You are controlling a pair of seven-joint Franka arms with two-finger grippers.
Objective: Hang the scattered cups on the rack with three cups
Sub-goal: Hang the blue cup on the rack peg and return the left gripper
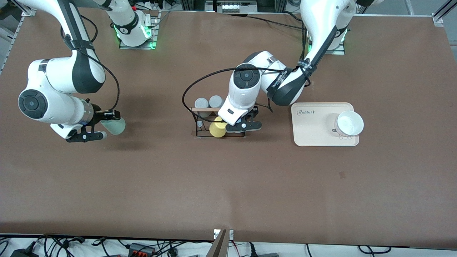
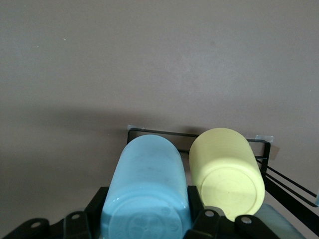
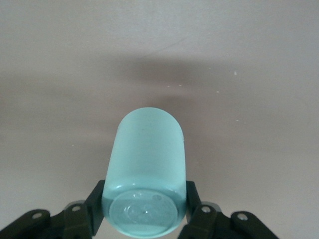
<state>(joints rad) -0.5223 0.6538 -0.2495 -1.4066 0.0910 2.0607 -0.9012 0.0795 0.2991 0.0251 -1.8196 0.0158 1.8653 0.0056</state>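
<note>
My left gripper (image 1: pixel 249 120) is at the black wire rack (image 1: pixel 198 123) and is shut on the sky blue cup (image 2: pixel 147 186), held upside down right beside the yellow cup (image 2: pixel 227 172) on the rack (image 2: pixel 164 133). In the front view my left hand hides the blue cup; the yellow cup (image 1: pixel 217 129) shows at the rack's nearer edge. My left gripper (image 2: pixel 147 221) grips the cup near its base. My right gripper (image 1: pixel 107 125) is shut on the mint green cup (image 1: pixel 113 126), held upside down over bare table toward the right arm's end. It also shows in the right wrist view (image 3: pixel 147 167), clamped near its base by my right gripper (image 3: pixel 144 215).
Two grey cups (image 1: pixel 208 102) hang on the rack's farther side, by the wooden rod (image 1: pixel 204 109). A cream tray (image 1: pixel 310 125) with a white bowl (image 1: pixel 350 123) lies toward the left arm's end of the table.
</note>
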